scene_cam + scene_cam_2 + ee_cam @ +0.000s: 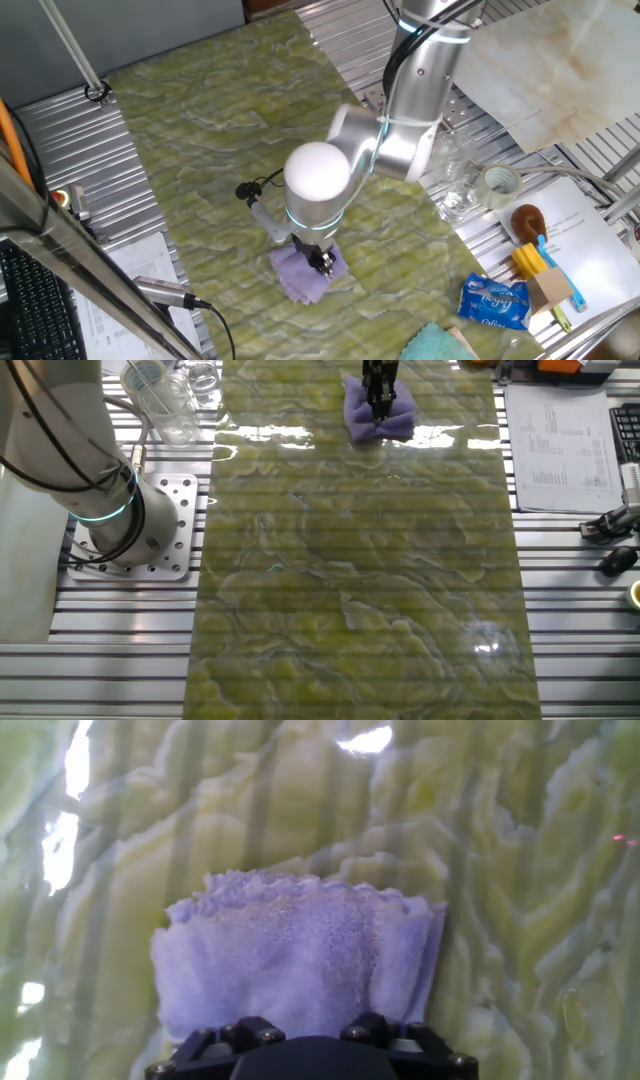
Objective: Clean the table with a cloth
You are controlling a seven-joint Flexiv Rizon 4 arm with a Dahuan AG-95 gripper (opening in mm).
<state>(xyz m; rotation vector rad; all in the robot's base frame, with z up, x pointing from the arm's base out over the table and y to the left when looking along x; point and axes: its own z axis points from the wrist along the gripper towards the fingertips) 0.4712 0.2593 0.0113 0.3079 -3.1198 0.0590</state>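
The lilac-purple cloth (303,277) lies crumpled on the green-yellow marbled table (200,150), near its front edge. My gripper (322,262) points straight down and presses into the cloth's middle, fingers close together on its folds. In the other fixed view the gripper (379,410) stands on the cloth (398,420) at the far end of the table (350,610). In the hand view the cloth (300,960) spreads just ahead of the hand's dark housing (310,1060); the fingertips are hidden there.
Clear glass cups (455,195), a tape roll (500,182), a brush (527,220), a blue tissue packet (493,303) and a teal cloth (435,345) lie to the right. A pale marble slab (560,70) sits at back right. A black camera is mounted on the arm.
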